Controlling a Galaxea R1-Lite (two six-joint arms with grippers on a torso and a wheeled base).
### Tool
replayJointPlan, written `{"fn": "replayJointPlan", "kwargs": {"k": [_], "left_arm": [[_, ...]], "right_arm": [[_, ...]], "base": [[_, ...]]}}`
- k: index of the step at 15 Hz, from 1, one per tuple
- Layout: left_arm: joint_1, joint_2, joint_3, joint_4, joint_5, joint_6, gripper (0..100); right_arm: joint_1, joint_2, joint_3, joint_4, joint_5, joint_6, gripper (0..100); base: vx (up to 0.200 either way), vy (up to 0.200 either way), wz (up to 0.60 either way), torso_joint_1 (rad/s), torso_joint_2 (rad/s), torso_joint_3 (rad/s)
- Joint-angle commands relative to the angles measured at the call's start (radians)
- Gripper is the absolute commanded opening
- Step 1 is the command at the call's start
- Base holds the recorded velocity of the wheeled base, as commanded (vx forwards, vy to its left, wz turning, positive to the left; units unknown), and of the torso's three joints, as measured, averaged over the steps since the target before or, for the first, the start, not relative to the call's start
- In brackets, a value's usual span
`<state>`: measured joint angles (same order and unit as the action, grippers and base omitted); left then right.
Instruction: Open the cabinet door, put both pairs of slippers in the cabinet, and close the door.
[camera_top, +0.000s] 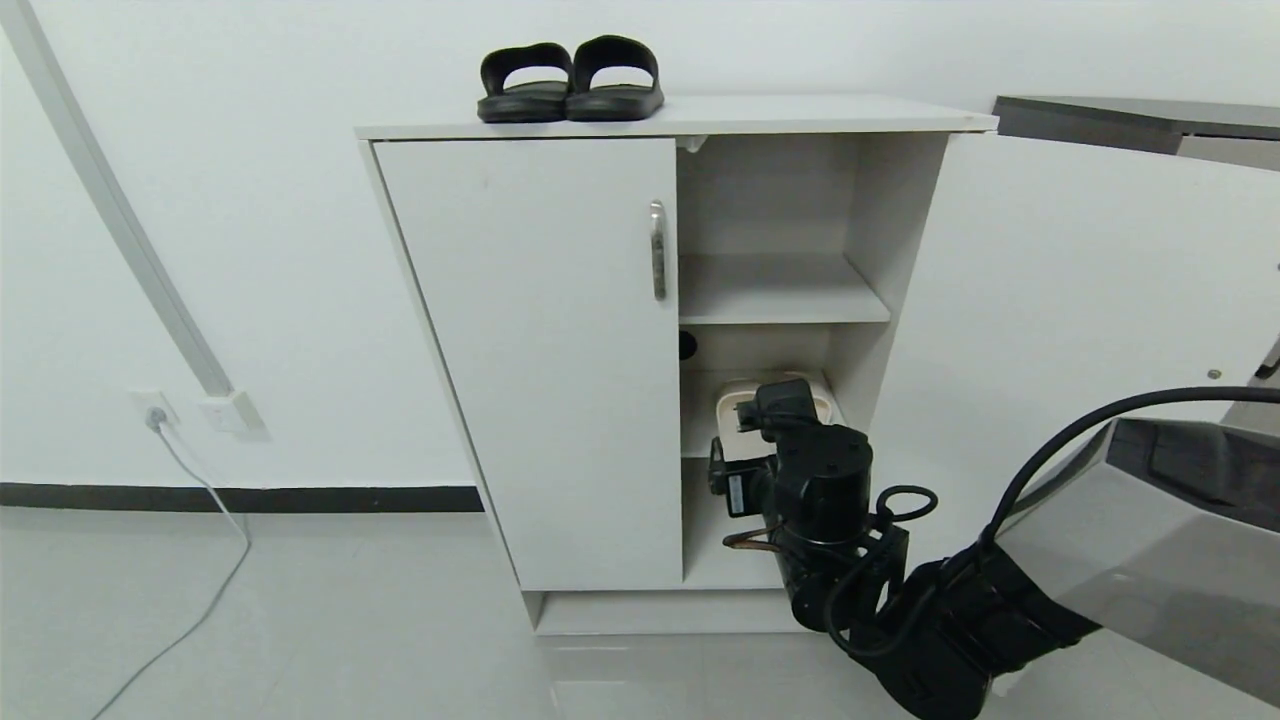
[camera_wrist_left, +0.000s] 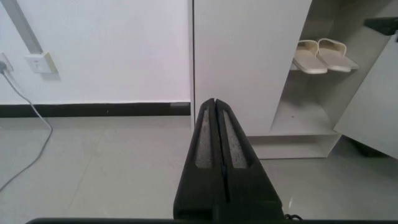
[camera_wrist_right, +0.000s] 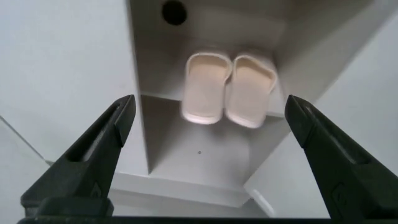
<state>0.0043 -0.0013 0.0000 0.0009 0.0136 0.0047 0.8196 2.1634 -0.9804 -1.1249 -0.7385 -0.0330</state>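
Right pincer (camera_wrist_right: 209, 104) apart | left pincer (camera_wrist_left: 215, 109) together | beige slippers (camera_top: 729, 400) half-hidden behind right arm (camera_top: 830, 500)

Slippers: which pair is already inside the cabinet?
The beige pair, lying side by side inside the cabinet behind its open door. The black pair sits outside, on the cabinet's top.

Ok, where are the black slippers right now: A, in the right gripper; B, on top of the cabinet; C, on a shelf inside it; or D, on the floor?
B: the black slippers sit side by side on top of the cabinet; the pair inside it is the beige slippers, and the right gripper is open and holds nothing.
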Motion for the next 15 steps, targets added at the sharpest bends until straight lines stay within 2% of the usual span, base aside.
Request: {"fn": "replayJointPlan", "kwargs": {"k": [1, 8, 15], "left_arm": [[0.0, 0.001, 0.0, -0.001, 0.0, 0.0, 0], [0.0, 0.001, 0.0, -0.001, 0.0, 0.001, 0], [0.0, 0.001, 0.0, -0.001, 0.0, 0.001, 0]], "right_arm": [[0.001, 0.003, 0.002, -0.003, 0.001, -0.001, 100], [-0.019, 0.0, 0.016, -0.007, 0.001, -0.002, 100], [-0.022, -0.002, 0.035, -0.018, 0.03, -0.005, 100]], "base": [[0.0, 0.2, 0.0, 0.002, 0.0, 0.002], [0.0, 0.2, 0.0, 0.0, 0.0, 0.003], [0.0, 0.0, 0.0, 0.0, 0.0, 0.0]]}}
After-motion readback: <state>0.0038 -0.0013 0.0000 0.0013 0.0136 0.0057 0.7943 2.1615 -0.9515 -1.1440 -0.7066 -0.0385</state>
